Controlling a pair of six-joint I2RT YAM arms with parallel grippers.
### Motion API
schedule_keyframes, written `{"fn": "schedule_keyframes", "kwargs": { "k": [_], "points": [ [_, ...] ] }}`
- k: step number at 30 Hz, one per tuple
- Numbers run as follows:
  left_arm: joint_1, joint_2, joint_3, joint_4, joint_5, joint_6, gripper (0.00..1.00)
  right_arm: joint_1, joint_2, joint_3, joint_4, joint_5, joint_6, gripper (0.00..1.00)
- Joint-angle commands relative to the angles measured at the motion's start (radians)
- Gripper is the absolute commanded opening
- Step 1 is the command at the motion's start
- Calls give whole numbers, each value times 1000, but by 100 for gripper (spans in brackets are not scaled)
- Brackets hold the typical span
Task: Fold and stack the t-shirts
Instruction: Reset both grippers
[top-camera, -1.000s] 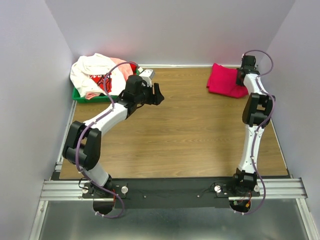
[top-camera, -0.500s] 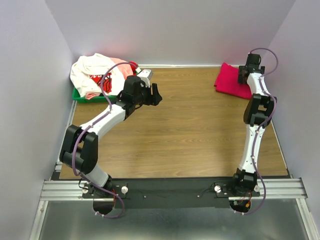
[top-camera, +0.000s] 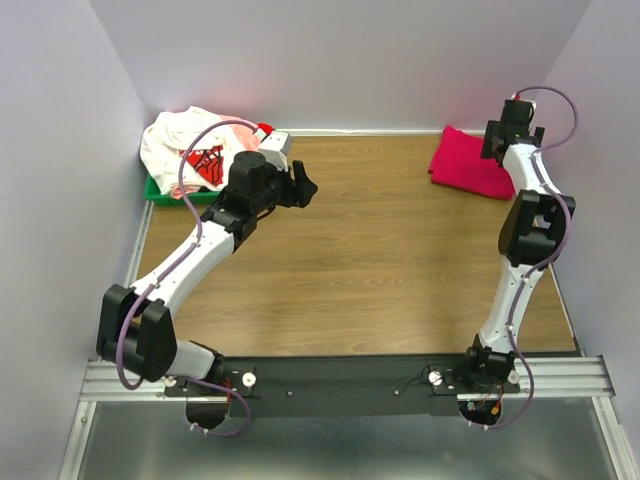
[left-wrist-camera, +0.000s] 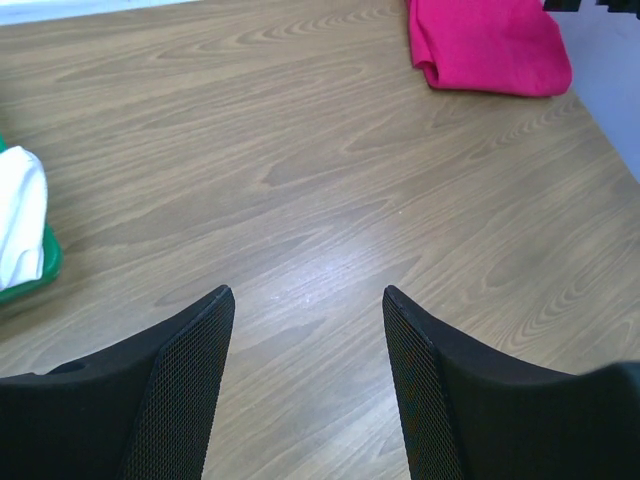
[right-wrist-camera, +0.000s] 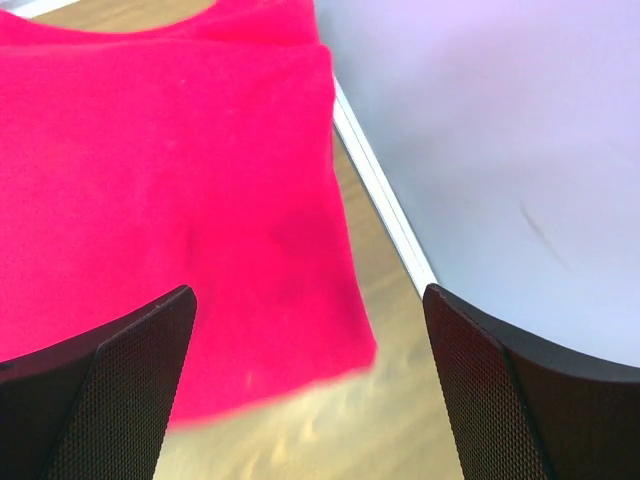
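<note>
A cable (top-camera: 212, 126) is partly hiding the bunched t-shirts (top-camera: 200, 160) in the green tray (top-camera: 165, 192) at the far left corner; only a white red-printed one (top-camera: 165, 140) is reading clearly. The wooden table (top-camera: 380, 260) is sitting between lilac walls (top-camera: 340, 60). The left end effector (left-wrist-camera: 305, 292) is hovering near the tray, partly open, empty. The right end effector (right-wrist-camera: 310, 290) is hanging over the folded magenta t-shirt (right-wrist-camera: 150, 200) at the far right, spread wide, gripping nothing.

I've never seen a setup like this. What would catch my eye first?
The bright magenta-red t-shirt, folded at the far right corner of the table, with the right gripper open over its edge. Next, the heap of t-shirts spilling over a green tray at the far left, with the left gripper open nearby.
</note>
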Motion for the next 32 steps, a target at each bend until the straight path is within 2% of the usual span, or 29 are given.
{"fn": "schedule_keyframes", "kwargs": {
  "k": [1, 9, 12, 18, 25, 32],
  "points": [
    [4, -85, -39, -19, -45, 8, 69, 32, -193, -196, 89, 15, 96, 100],
    [3, -242, -91, -42, -100, -2, 69, 179, -520, -598, 126, -57, 182, 100],
    [3, -326, -100, -71, -117, 0, 69, 267, -655, -729, 129, -136, 249, 100],
    [4, -415, -91, -161, -198, 15, 69, 313, -891, -926, 136, -329, 314, 100],
    [4, -478, -139, -187, -251, 40, 69, 314, -1045, -1036, 139, -449, 315, 100],
    [4, -564, -218, -141, -266, 60, 68, 313, -1106, -1083, 138, -445, 320, 100]
  ]
}}
